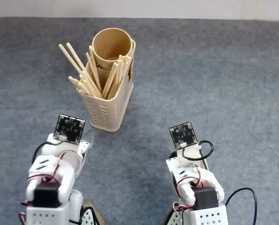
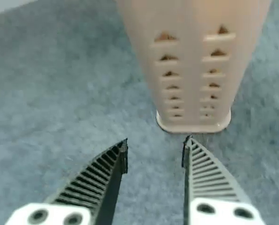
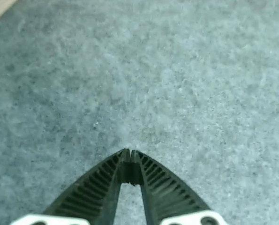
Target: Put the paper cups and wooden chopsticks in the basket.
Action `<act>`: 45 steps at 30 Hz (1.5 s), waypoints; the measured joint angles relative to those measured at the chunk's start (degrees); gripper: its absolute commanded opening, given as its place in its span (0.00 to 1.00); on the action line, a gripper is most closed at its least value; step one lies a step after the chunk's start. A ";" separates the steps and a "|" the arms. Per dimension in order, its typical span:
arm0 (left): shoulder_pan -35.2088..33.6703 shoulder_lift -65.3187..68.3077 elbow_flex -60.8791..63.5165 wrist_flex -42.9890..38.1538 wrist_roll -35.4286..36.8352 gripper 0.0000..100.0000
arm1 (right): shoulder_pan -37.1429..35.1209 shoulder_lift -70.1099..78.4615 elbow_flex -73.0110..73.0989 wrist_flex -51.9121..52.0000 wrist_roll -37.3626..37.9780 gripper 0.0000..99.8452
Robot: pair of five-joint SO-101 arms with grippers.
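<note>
The task looks done: cups and chopsticks stand in the basket, left of centre on the desk. The left claw hangs parted and empty near its base. The right claw is pinched together, empty. Next, I judge, only parking.

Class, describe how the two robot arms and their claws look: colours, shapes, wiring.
The left arm and right arm have white plastic shells around black motors, with red and black wires. A black cable loops off the right one. Each wrist carries a dark circuit board. The left claw and right claw have black, ribbed, pointed fingers.
</note>
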 measured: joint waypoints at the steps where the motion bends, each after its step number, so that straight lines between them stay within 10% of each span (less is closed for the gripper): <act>1: -0.09 0.26 2.90 -1.76 -0.18 0.20 | 0.00 0.00 0.00 0.00 0.00 0.02; 11: -1.58 1.23 11.08 -11.96 -0.18 0.20 | 0.00 0.00 0.09 5.01 0.00 0.02; 21: -1.49 -0.53 11.08 11.34 -0.18 0.20 | 0.00 0.00 0.09 6.42 0.00 0.02; 45: -1.49 -2.46 10.99 12.75 -0.18 0.20 | 0.00 0.00 0.09 6.42 0.00 0.02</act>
